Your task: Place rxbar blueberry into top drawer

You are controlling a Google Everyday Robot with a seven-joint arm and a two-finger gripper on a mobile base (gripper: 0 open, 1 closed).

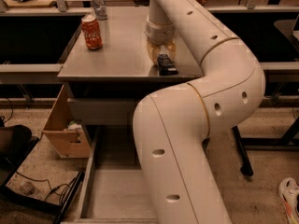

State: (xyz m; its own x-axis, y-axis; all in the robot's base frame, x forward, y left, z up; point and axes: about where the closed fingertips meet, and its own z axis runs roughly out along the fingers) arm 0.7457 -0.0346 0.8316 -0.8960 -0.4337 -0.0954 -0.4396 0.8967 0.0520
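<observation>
The rxbar blueberry point(167, 65), a small dark navy bar, lies flat on the grey counter point(117, 50) near its front right edge. My gripper point(161, 59) points straight down at the bar's far end and touches or nearly touches it. The lower drawer point(112, 195) stands pulled out low at the front, below the counter, showing a bare grey floor and low side walls. My big white arm crosses in front of the drawer's right half and hides it.
A red-orange soda can point(91, 31) stands at the counter's left, a clear bottle point(98, 3) behind it. A plain grey drawer front point(100, 111) sits under the counter. A cardboard box point(63, 129) and cables point(32, 190) lie on the floor left; a chair base point(240, 153) right.
</observation>
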